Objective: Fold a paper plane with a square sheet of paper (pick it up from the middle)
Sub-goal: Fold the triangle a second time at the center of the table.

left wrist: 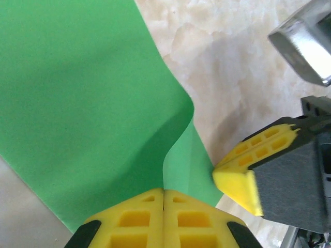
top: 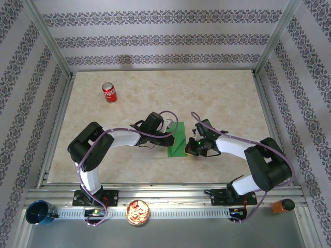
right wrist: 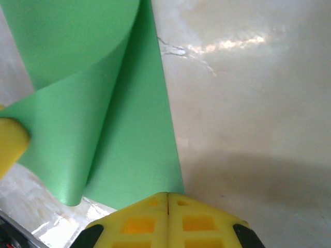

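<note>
We see a tabletop [top: 227, 98] of pale beige, marble-like stone. It is closed in by walls [top: 155, 39] with grey ornament stripes and by metal posts at the far corners. A red soda can [top: 109, 92] stands upright near the far left corner, well apart from all else. The square sheet of paper [top: 177, 140], bright green, lies about in the middle of the tabletop, a little closer to the near edge. From above it looks like a narrow strip. Its long axis runs from the near edge toward the far edge, and the far end leans slightly to the right. One side is lifted and curls over the rest. The left gripper [left wrist: 164, 199] has its yellow fingers pressed together, and the raised flap runs into their seam. The right gripper [right wrist: 168, 201] is also closed, with its tips at the near right corner of the sheet. We cannot tell if it pinches the paper.
</note>
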Motion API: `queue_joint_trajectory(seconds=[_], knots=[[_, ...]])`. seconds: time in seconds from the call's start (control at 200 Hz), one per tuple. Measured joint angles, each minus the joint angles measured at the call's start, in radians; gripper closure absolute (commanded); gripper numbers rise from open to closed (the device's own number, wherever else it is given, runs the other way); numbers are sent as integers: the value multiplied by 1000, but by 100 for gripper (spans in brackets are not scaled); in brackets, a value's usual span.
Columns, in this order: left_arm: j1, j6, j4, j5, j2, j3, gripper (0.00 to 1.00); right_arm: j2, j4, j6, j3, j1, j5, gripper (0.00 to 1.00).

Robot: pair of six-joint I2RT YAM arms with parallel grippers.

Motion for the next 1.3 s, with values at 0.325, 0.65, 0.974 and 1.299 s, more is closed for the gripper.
queue_joint_trajectory(seconds=[0.325,0.65,0.974,1.299], knots=[[0,0,5,5,20,0,100,48,97,56,5,59,-38,95],[0,12,3,6,20,9,100,72,78,13,19,48,-48,95],[20,50,-8,5,55,78,99,102,11,-72,62,30,-77,94],[19,94,-73,-6,60,89,99,103,-13,-79,71,29,-73,92]])
